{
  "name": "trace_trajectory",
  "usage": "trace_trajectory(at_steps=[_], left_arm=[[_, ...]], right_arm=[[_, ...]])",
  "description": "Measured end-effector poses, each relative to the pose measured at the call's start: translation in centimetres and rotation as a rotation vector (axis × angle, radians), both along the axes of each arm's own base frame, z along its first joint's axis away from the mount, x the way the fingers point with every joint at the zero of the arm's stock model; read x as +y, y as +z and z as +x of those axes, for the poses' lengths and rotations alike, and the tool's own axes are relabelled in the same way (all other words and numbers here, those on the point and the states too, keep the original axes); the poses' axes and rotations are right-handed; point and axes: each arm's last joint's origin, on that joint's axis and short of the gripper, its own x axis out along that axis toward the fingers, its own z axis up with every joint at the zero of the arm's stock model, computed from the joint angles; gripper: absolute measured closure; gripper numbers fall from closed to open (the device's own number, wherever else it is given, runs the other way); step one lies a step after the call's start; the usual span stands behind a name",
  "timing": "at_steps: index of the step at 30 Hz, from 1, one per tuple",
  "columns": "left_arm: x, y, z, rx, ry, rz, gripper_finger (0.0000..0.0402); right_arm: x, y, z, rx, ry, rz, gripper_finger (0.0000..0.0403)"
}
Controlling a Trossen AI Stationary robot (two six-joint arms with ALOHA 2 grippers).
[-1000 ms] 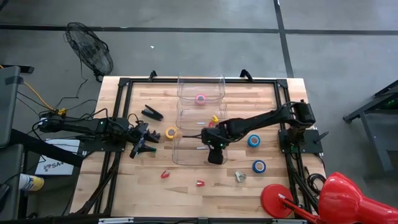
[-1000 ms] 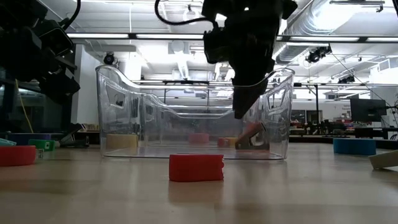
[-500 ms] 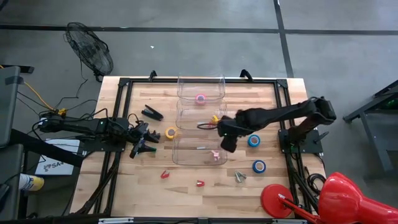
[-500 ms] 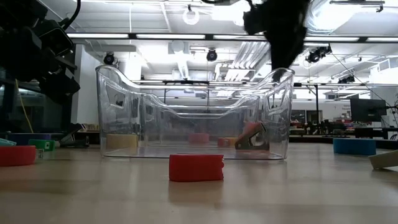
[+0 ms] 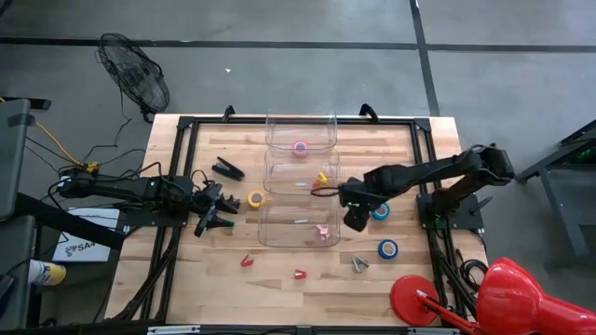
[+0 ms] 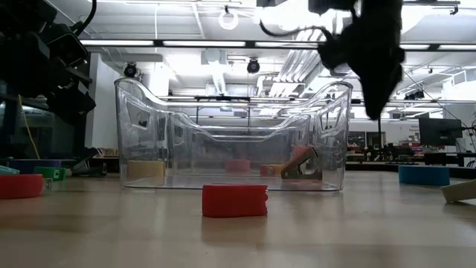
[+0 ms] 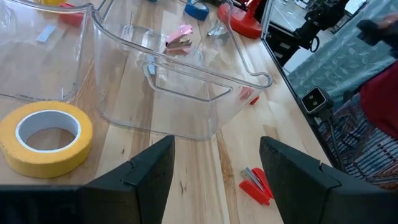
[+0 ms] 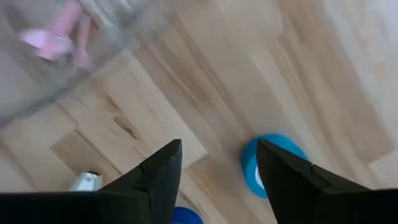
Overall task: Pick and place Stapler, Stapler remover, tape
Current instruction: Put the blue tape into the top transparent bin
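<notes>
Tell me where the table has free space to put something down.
Bare wood lies along the table's front edge left of the red stapler remover, and behind the black stapler. It is crowded around the clear bins and blue tape rolls.

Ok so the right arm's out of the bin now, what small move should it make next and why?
Probably lower the right gripper over the nearer blue tape roll. Its fingers are open and empty, a pink item already lies in the nearest clear bin, and the right wrist view shows that blue roll just ahead of the fingertips. The left gripper waits near the yellow tape roll.
</notes>
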Motion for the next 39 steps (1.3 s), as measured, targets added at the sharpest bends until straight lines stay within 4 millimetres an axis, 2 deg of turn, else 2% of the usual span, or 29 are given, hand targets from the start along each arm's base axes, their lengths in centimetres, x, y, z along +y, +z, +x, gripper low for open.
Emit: trace_trajectory(at_steps=[8,12,20,27,32,39], left_arm=[[0.0,0.0,0.0,0.0,0.0,0.0,0.017],[0.0,0.0,0.0,0.0,0.0,0.0,0.017],[0.0,0.0,0.0,0.0,0.0,0.0,0.017],[0.0,0.0,0.0,0.0,0.0,0.0,0.017],[0.0,0.0,0.0,0.0,0.0,0.0,0.017],[0.0,0.0,0.0,0.0,0.0,0.0,0.017]], right_arm=[[-0.2,-3.3,-3.3,0.076,-0.103,0.025,0.0205],[-0.3,-4.5,-4.3,0.102,-0.144,0.028,0.0205],[-0.3,-7.0,-4.8,0.047,-0.188,0.066,0.0206],[-0.3,-7.9,-5.2,0.046,-0.185,0.066,0.0212],[-0.3,-7.9,-5.2,0.046,-0.157,0.059,0.0245],[-0.4,-7.9,-5.2,0.045,-0.141,0.043,0.0325]])
